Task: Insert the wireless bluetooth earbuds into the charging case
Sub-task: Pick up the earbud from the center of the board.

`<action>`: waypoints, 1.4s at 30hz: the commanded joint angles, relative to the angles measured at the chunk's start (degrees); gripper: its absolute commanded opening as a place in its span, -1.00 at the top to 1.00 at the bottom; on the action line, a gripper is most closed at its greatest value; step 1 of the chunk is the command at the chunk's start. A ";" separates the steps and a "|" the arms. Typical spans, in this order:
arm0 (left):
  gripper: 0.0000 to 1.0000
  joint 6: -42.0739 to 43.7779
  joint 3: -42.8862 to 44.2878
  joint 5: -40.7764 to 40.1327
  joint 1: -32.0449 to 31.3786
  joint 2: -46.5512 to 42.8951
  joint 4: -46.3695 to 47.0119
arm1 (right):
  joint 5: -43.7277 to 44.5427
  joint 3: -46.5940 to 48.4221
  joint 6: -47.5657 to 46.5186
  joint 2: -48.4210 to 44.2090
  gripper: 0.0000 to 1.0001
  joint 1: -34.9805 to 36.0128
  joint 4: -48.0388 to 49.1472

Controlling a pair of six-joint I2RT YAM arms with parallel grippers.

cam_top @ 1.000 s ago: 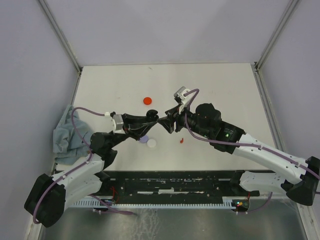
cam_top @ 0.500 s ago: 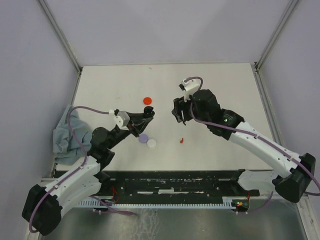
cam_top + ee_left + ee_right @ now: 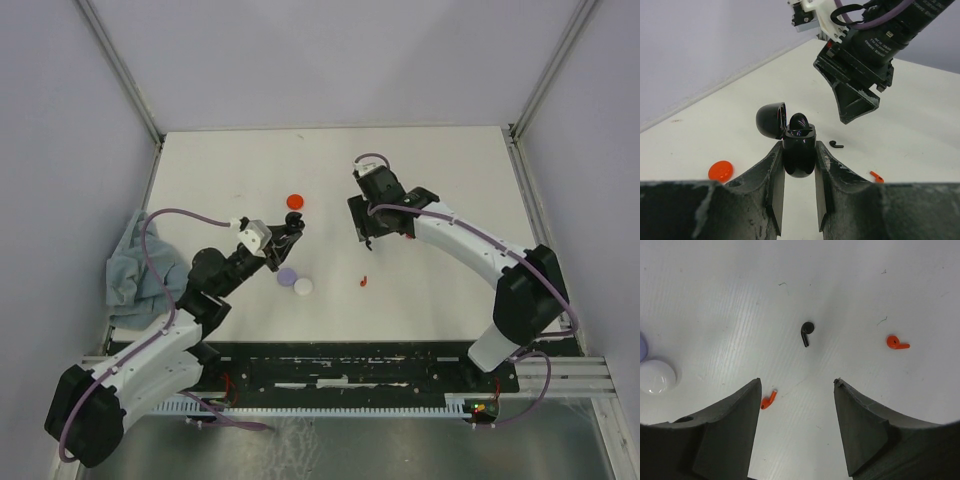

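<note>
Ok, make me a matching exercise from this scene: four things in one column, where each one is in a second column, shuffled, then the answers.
1. black egg-shaped plastic charging case
2. tiny black stemmed plastic earbud
3. flat round red plastic disc
4. crumpled grey cloth

A. at the white table's left edge
B. loose on the table below the open right claw
C. clamped in the left claw, lid open
D. on the table just beyond the left claw

Pairs: 1-C, 2-B, 3-D, 4-A

tiny white print on right arm (image 3: 875,45), unreadable
</note>
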 commanded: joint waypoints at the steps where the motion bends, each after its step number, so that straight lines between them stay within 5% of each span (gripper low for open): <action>1: 0.95 3.44 2.16 1.21 0.53 0.99 3.28 | 0.46 5.81 1.52 3.93 -0.37 -0.95 -3.65; 29: 0.95 2.21 3.14 5.22 1.02 2.71 1.61 | -3.20 13.68 -0.87 21.23 -0.24 -3.76 -11.56; 42: 0.95 2.61 3.45 5.56 1.03 2.42 0.34 | -5.07 21.66 -5.13 30.20 0.16 -5.57 -11.50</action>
